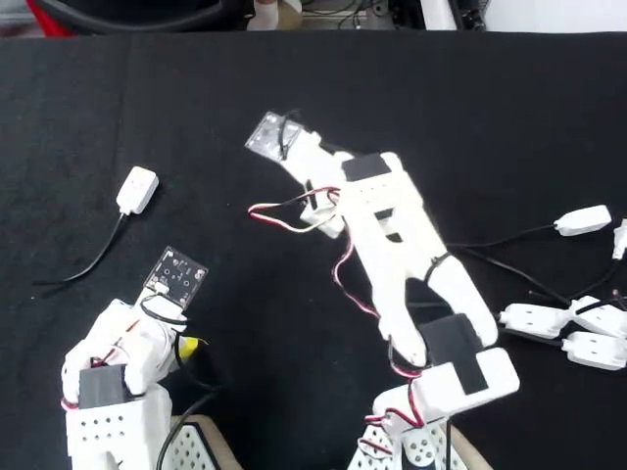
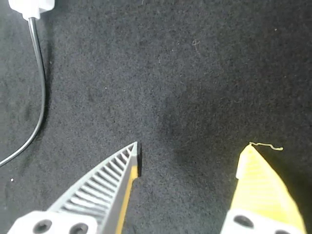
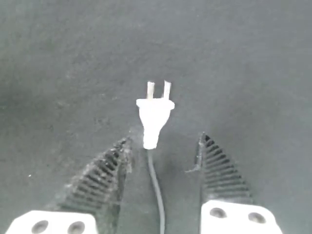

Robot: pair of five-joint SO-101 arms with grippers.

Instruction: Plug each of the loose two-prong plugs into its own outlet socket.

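A white two-prong plug point(image 3: 155, 117) lies on the black cloth with its prongs pointing away from my right gripper point(image 3: 163, 141). That gripper is open, its fingers either side of the plug's tail and black cable point(image 3: 157, 195), not touching them. In the high view my right gripper point(image 1: 276, 137) is at the table's upper middle. My left gripper point(image 2: 192, 148) is open over bare cloth at the near left point(image 1: 176, 279). A white block point(image 1: 137, 189) on a black cable lies just beyond it and sits at a corner of the left wrist view point(image 2: 31, 7).
Several white plug and socket pieces point(image 1: 563, 328) with black cables are clustered at the right edge, with another white piece point(image 1: 583, 220) above them. Red and white wires point(image 1: 294, 211) hang from the right arm. The cloth's far edge is bare.
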